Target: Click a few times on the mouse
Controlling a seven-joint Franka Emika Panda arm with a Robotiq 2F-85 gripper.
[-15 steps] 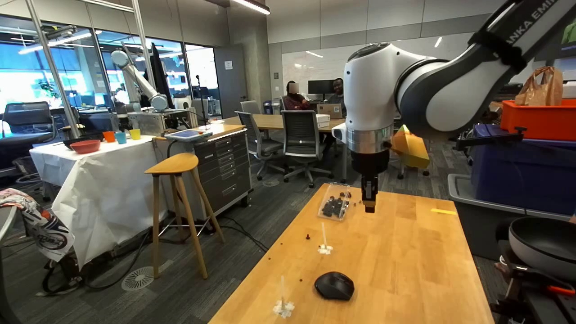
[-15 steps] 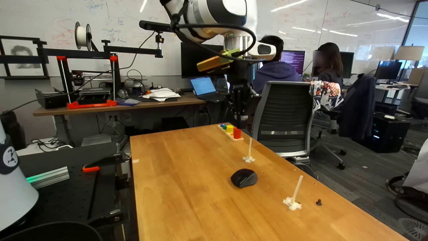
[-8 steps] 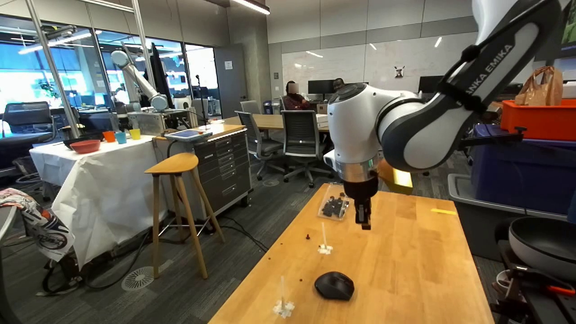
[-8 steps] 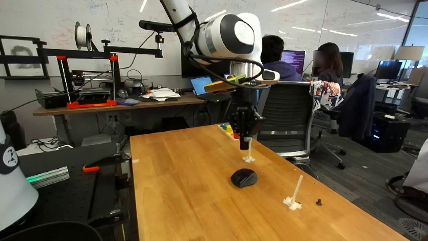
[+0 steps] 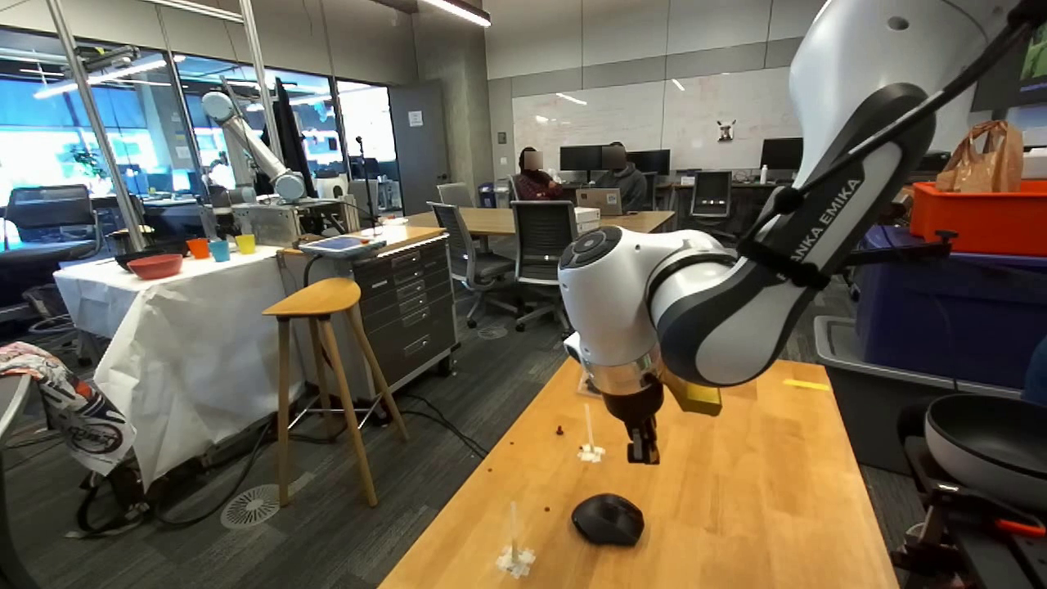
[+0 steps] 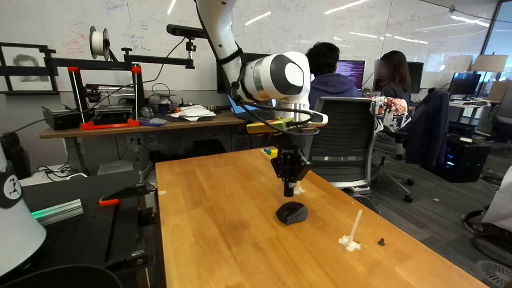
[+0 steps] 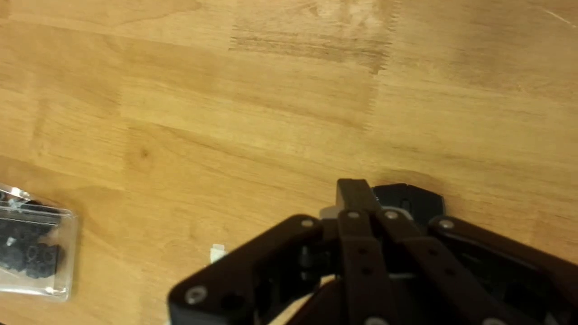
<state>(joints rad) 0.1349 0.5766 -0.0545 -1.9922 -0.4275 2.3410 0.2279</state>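
So I'm looking at a wooden table, black gripper hovering over it, clenched tight. The mouse sits at its six o'clock in an exterior view, tiny dark bit around the mouse's four.

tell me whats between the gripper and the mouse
No object: in both exterior views, a gap with only bare wooden tabletop behind it separates the gripper from the black computer mouse.

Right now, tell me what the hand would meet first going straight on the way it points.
Probably the wooden table, just beside the mouse: in an exterior view the hand points past the mouse's side. Depth is unclear, so it might clip the mouse first.
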